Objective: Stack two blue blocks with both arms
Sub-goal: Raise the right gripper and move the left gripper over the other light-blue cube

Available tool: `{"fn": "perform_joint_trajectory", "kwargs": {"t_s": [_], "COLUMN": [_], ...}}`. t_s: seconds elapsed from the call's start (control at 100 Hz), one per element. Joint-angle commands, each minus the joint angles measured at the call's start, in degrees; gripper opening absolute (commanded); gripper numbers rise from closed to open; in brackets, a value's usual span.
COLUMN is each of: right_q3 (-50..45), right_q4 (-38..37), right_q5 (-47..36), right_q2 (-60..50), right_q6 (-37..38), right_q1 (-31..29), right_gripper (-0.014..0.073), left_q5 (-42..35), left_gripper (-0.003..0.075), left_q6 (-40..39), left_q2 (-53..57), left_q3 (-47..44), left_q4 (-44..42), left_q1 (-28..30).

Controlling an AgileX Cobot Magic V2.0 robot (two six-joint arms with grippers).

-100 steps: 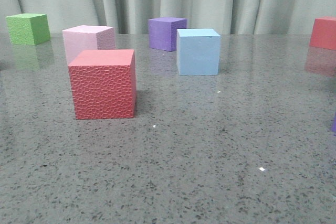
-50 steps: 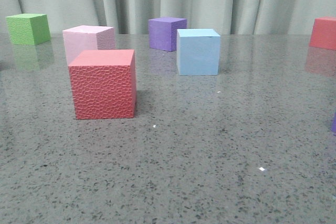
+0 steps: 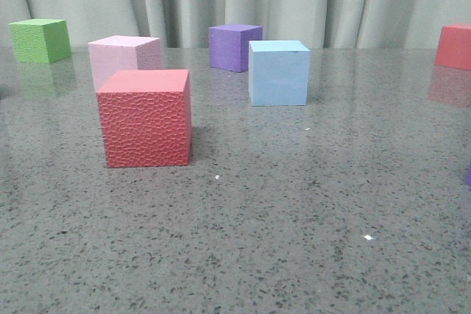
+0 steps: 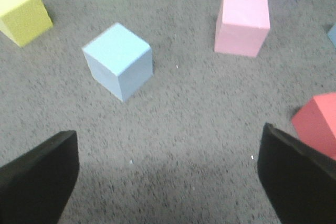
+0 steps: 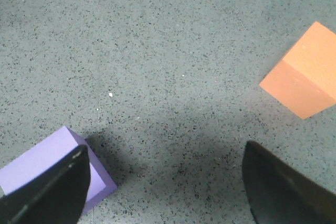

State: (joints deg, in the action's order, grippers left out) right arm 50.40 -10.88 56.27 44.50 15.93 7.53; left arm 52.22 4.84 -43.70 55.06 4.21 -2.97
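One pale blue block (image 3: 278, 73) stands on the grey table in the front view, right of centre and just in front of the purple cube (image 3: 234, 47). The left wrist view shows a blue block (image 4: 118, 60) standing alone on the table, ahead of my left gripper (image 4: 168, 182) and well clear of it. That gripper is open, its dark fingers (image 4: 42, 182) wide apart with only table between them. My right gripper (image 5: 165, 187) is also open and empty, with no blue block in its view. Neither gripper shows in the front view.
A textured red cube (image 3: 146, 117) stands front left, a pink cube (image 3: 124, 56) behind it, a green cube (image 3: 40, 40) far left, another red cube (image 3: 453, 46) far right. A yellow cube (image 4: 21, 10) lies near the left gripper's blue block. A lilac cube (image 5: 52, 166) sits beside one right finger, an orange cube (image 5: 302, 80) farther off.
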Motion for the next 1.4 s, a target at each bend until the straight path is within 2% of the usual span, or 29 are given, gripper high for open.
{"fn": "perform_joint_trajectory", "kwargs": {"t_s": [0.0,0.25,0.45,0.6,0.98,1.39], "right_q3": [1.3,1.3,1.3,1.3,1.3,1.3], "right_q4": [-1.0,-0.8,-0.8,-0.8,-0.8,-0.8], "right_q5": [-3.3,-3.3,-3.3,-3.3,-3.3,-3.3], "right_q2": [-0.6,-0.6,-0.6,-0.6,-0.6,-0.6], "right_q6": [-0.6,-0.6,-0.6,-0.6,-0.6,-0.6], "right_q1": [-0.3,-0.3,-0.3,-0.3,-0.3,0.0], "right_gripper": [0.0591,0.0591,0.0591,0.0591,0.0591,0.0591], "left_q5": [-5.0,-5.3,-2.0,-1.6,-0.1,1.2], "left_gripper": [0.0658,0.0659,0.0658,0.0658,0.0658,0.0643], "left_q6": [-0.6,-0.7,-0.7,-6.0,-22.8,-34.8], "left_q2": [-3.4,-16.9,-28.1,-34.8,-40.5,-40.6], "left_q3": [4.5,14.3,23.1,27.9,28.8,28.3], "left_q4": [0.3,-1.4,-2.9,-3.3,-8.1,-13.7], "left_q1": [0.1,0.1,0.1,0.1,0.1,-0.1]}}
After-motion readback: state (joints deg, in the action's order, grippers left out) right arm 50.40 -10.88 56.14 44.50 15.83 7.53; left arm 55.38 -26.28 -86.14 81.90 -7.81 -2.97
